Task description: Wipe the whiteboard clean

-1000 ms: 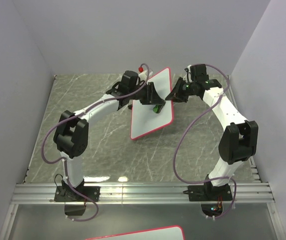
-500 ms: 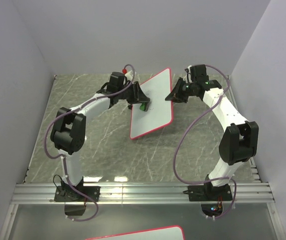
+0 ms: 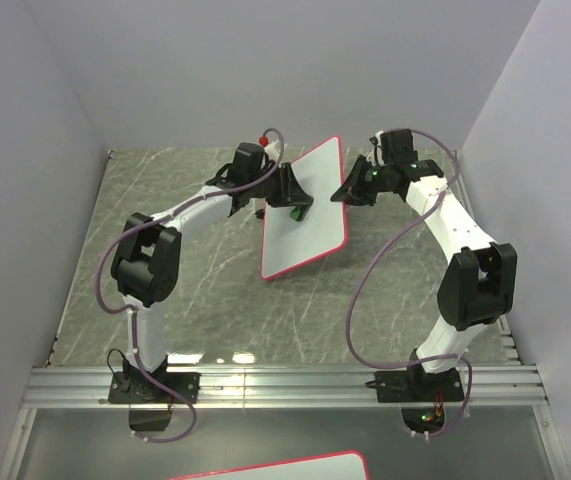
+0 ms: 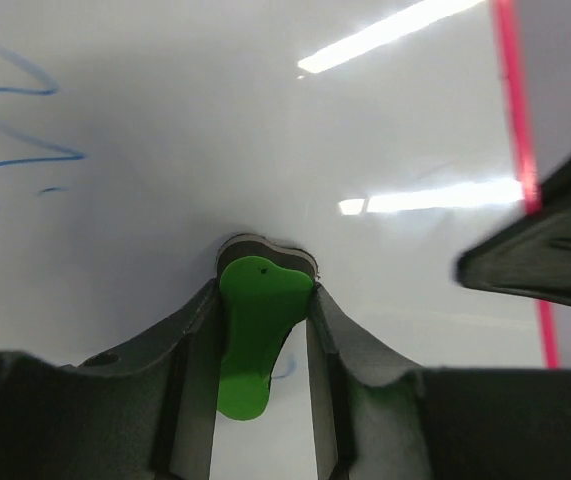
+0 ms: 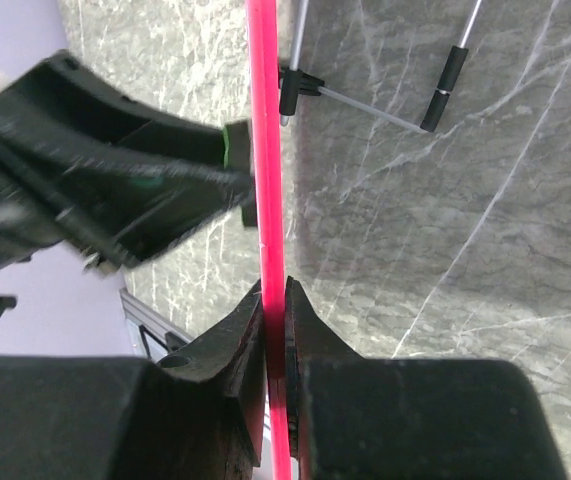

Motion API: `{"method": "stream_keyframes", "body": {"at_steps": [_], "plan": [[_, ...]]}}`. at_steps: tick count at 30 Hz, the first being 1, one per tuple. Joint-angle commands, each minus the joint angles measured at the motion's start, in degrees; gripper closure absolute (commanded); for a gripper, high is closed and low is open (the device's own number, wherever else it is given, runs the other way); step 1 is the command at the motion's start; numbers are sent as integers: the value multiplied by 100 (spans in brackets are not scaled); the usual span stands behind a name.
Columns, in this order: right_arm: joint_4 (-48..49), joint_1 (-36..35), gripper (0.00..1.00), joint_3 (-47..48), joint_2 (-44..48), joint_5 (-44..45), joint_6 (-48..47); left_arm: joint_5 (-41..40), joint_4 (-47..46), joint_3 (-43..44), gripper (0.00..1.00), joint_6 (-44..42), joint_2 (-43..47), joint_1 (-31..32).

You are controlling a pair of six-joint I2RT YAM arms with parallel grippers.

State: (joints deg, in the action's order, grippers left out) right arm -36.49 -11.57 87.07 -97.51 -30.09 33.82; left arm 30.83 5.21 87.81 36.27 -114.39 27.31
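The whiteboard (image 3: 315, 230) stood tilted at the overhead frame's upper centre, its rim clamped by the right gripper (image 5: 274, 298). The left gripper (image 4: 263, 292) pinched a green eraser (image 4: 255, 340), seemingly against the board.

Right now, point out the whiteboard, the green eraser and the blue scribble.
whiteboard (image 3: 311, 230), top view, middle of white face
green eraser (image 4: 257, 320), left wrist view, green body
blue scribble (image 4: 65, 153), left wrist view, lower stroke

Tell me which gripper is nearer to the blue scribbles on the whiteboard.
Left. The left gripper holds a green eraser against the whiteboard near the blue scribbles; the right gripper clamps its pink rim, farther off.
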Motion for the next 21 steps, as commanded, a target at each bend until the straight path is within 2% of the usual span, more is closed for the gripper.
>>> {"method": "stream_keyframes", "body": {"at_steps": [1, 3, 7, 15, 21], "plan": [[239, 32, 100, 56, 268, 3, 107, 441, -450, 264, 100, 459, 337, 257], [248, 32, 100, 82, 242, 29, 116, 477, -809, 106, 100, 748, 487, 292], [221, 24, 100, 188, 128, 38, 159, 538, -926, -114, 100, 873, 681, 301], [318, 32, 100, 188, 119, -32, 292, 249, -1057, -616, 100, 855, 462, 64], [283, 15, 100, 83, 268, -59, 248, -33, -523, -125, 100, 514, -206, -287]]}}
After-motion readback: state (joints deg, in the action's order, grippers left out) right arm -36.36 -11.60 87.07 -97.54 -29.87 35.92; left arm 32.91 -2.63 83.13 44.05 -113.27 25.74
